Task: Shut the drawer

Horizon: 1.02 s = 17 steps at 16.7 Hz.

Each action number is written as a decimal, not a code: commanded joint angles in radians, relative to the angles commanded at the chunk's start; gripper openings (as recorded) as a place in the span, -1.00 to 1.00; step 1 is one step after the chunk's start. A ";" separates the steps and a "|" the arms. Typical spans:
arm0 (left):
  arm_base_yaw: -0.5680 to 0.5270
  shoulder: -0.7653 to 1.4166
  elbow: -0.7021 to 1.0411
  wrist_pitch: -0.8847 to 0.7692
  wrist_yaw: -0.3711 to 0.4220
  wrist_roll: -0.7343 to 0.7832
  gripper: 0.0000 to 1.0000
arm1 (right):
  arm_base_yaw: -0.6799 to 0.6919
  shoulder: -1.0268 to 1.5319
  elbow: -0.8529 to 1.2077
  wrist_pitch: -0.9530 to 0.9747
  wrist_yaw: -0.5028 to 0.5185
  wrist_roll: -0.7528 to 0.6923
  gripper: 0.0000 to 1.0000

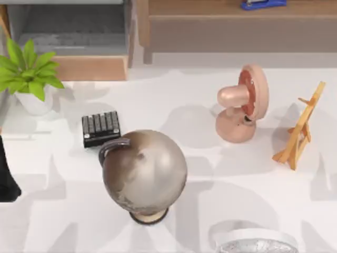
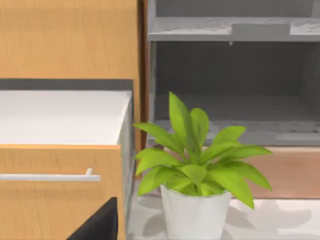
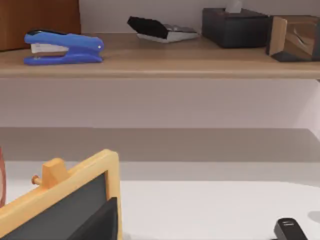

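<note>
Tan-fronted drawer point(image 1: 89, 67) open ahead of left end effector point(image 2: 97, 226), finger state cannot tell; plant point(image 1: 29, 71) to the drawer's right, liable to topple if clipped.

Left arm point(image 1: 6, 176) parked at the far left edge in the top view, a dark shape low on that side. Dark edge of the left gripper point(image 2: 97, 224) at the wrist view's border; right gripper point(image 3: 97, 224) likewise a dark sliver there.
</note>
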 joint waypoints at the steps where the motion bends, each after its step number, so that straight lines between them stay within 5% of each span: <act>1: 0.000 0.000 0.000 0.000 0.000 0.000 1.00 | 0.000 0.000 0.000 0.000 0.000 0.000 1.00; 7: -0.122 0.162 0.089 0.085 -0.113 0.003 1.00 | 0.000 0.000 0.000 0.000 0.000 0.000 1.00; 17: -0.571 0.872 0.453 0.436 -0.567 0.012 1.00 | 0.000 0.000 0.000 0.000 0.000 0.000 1.00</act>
